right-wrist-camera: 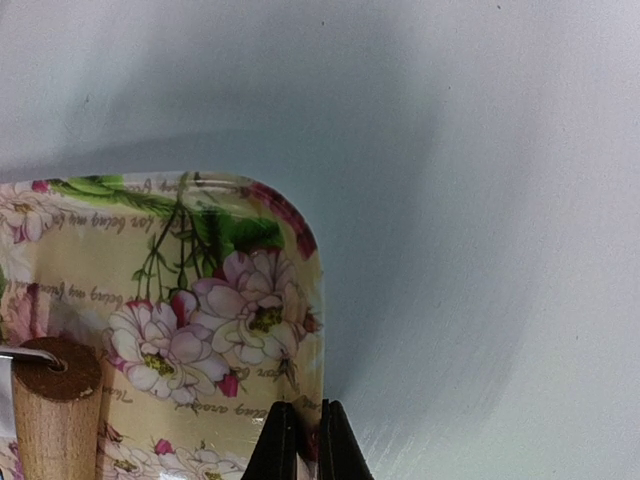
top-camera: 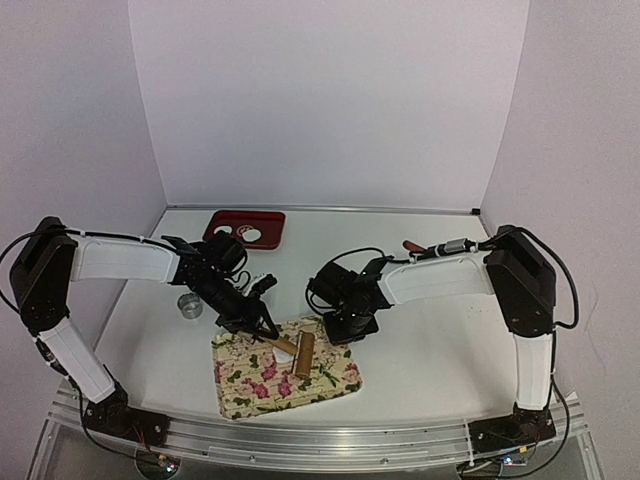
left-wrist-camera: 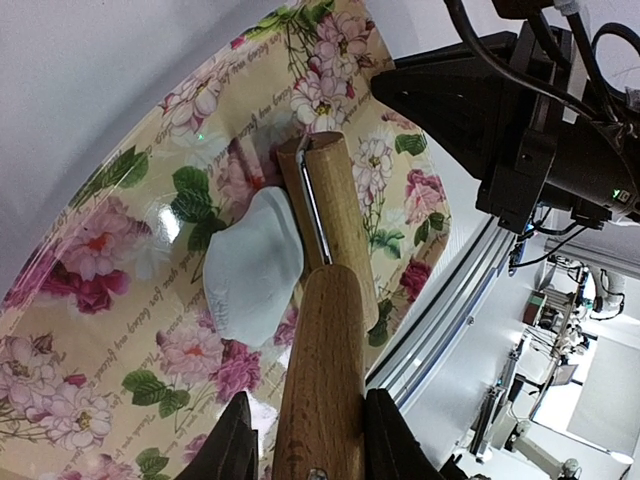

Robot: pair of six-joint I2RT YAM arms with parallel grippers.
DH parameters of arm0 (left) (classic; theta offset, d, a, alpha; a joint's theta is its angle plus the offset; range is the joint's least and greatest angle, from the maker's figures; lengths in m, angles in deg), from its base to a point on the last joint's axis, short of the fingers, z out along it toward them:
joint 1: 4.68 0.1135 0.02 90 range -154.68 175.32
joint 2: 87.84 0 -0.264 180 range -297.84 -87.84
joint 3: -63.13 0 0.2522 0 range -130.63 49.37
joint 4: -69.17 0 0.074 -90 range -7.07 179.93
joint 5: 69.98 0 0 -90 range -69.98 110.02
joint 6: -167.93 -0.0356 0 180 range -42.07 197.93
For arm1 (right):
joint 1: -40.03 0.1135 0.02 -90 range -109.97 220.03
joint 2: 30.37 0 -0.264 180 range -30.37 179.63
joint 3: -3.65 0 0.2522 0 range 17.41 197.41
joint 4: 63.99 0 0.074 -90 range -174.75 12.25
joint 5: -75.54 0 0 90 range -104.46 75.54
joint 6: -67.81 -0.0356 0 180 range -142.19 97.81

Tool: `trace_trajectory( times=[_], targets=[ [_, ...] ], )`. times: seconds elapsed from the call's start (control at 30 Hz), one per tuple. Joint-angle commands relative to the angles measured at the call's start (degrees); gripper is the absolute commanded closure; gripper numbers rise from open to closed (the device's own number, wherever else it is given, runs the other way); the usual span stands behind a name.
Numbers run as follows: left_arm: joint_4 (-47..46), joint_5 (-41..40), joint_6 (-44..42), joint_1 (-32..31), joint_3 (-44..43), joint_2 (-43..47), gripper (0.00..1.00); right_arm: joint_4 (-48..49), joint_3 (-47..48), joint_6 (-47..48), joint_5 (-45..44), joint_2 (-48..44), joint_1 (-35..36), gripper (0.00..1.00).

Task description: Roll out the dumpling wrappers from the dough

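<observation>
Dough (left-wrist-camera: 255, 265), a pale, thick, uneven lump not yet thinned to a disc, lies on the floral board (left-wrist-camera: 100, 250) near the board's middle in the top view. The barrel of the rolling pin (left-wrist-camera: 335, 210) rests against the dough at its 3 o'clock side in the left wrist view, apparently placed to pass over it. The left gripper (left-wrist-camera: 312, 420) is clamped on the pin's wooden handle (left-wrist-camera: 320, 350), one finger on each side, which lets the arm press and steer the barrel.

The right gripper (right-wrist-camera: 300, 435) has its fingers closed together at the rim of the board's corner, at about 2 o'clock on the board in the top view. It probably pins the board so that it does not slide under the rolling.

A metal ring cutter (top-camera: 190, 305) stands on the table at 10 o'clock from the board, within the left arm's reach. A red tray (top-camera: 215, 222) sits at 12 o'clock, well apart, and carries a pale round disc (top-camera: 262, 236), likely a finished wrapper.

The table (top-camera: 430, 340) is plain white and smooth. White walls enclose it on three sides, and an aluminium rail (top-camera: 320, 435) runs along its 6 o'clock edge.
</observation>
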Motion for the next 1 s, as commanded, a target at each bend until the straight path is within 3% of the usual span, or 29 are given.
trace_trajectory(
  times=[0.0,0.2,0.3,0.8,0.97],
  targets=[
    [5.0,-5.2,-2.1,0.1,0.2,1.3,1.0,-4.4,-0.2,0.3,-5.5,-1.9,-0.3,1.0],
    [8.2,-2.3,-1.4,0.4,-5.2,8.2,1.0,-4.4,0.0,-0.5,-5.6,-1.7,-0.3,1.0],
    [11.5,-2.5,-0.7,0.7,-7.1,9.4,1.0,-4.4,0.3,-0.7,-5.3,-1.3,-0.3,0.95],
    [21.7,-8.1,-1.0,4.1,-11.6,7.8,1.0,-3.5,-4.4,-3.5,-4.2,-2.9,-0.3,0.48],
    [20.6,-7.2,-1.2,4.1,-11.9,6.4,1.0,-0.2,-6.4,-3.6,-1.3,-3.7,-0.3,0.55]
  ],
)
